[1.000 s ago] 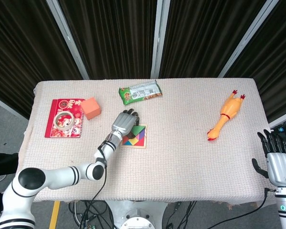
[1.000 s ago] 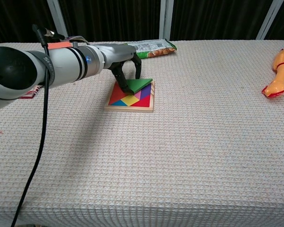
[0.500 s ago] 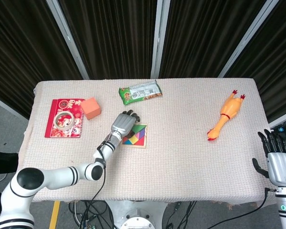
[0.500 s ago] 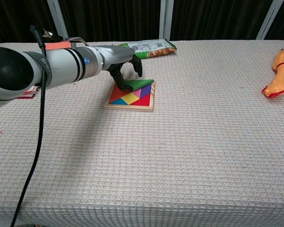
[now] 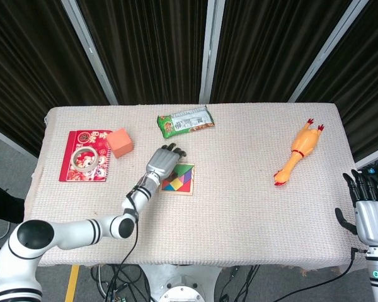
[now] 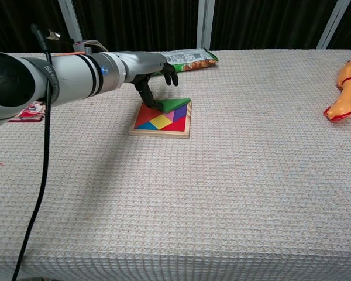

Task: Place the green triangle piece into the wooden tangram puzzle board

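The wooden tangram board [image 6: 183,128] [image 5: 190,185] lies at mid-table, filled with coloured pieces. The green triangle [image 6: 175,104] [image 5: 184,168] rests on the board's far edge; whether it sits flush in its slot I cannot tell. My left hand [image 6: 147,67] [image 5: 163,162] hovers over the board's far left corner. Its thumb tip touches the triangle's left corner, while the other fingers [image 6: 170,75] are raised and spread clear of it. My right hand [image 5: 370,212] waits off the table's right front corner, fingers straight and apart, holding nothing.
A green snack packet [image 5: 185,121] [image 6: 187,57] lies behind the board. An orange cube [image 5: 120,142] and a red packet with a tape roll [image 5: 85,163] are at the left. A rubber chicken [image 5: 299,151] [image 6: 346,82] lies at the right.
The left hand's fingers have lifted off the green triangle and spread upward. The triangle has dropped lower onto the board. The right hand has not moved.
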Motion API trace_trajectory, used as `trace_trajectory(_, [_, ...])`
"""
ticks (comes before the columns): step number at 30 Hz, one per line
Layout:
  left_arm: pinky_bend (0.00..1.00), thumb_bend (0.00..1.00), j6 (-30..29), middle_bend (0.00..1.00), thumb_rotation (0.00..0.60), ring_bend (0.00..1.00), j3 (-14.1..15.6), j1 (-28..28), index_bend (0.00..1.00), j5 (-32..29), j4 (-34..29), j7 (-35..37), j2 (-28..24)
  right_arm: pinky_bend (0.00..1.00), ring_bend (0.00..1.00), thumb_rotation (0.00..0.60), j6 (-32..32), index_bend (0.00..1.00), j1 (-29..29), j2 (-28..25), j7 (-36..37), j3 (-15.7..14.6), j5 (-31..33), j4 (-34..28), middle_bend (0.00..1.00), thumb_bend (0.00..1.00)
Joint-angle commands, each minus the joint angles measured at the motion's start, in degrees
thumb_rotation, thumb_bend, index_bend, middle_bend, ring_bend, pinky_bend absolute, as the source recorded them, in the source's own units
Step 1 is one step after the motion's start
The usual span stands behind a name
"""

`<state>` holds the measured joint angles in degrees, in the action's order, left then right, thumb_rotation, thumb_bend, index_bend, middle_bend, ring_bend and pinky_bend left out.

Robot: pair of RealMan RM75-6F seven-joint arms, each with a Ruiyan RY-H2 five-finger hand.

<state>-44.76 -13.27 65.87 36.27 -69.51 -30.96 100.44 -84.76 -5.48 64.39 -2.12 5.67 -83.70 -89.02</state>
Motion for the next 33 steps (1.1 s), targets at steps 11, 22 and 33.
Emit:
trace_trajectory(11, [0.18,0.18,-4.32,0.18,0.600,0.05,-1.44,-1.27,0.20,1.41,-7.38,1.60,-2.11,0.00,0.00,0.600,0.07,0.00,0.01,0.08,-0.38,0.03,0.15,-0.15,0.00,0.27])
trace_trajectory(22, [0.18,0.09,-6.06,0.17,0.600,0.05,-4.03,-0.51,0.19,5.85,4.19,7.23,6.94,0.00,0.00,0.600,0.59,0.00,-0.03,0.19,0.50,0.14,0.75,0.54,0.00,0.27])
trace_trajectory(33, [0.18,0.09,-3.73,0.17,0.600,0.05,-6.96,-0.01,0.19,7.21,15.90,12.09,14.27,0.00,0.00,0.600,1.15,0.00,-0.01,0.22,1.49,0.23,1.39,1.54,0.00,0.27])
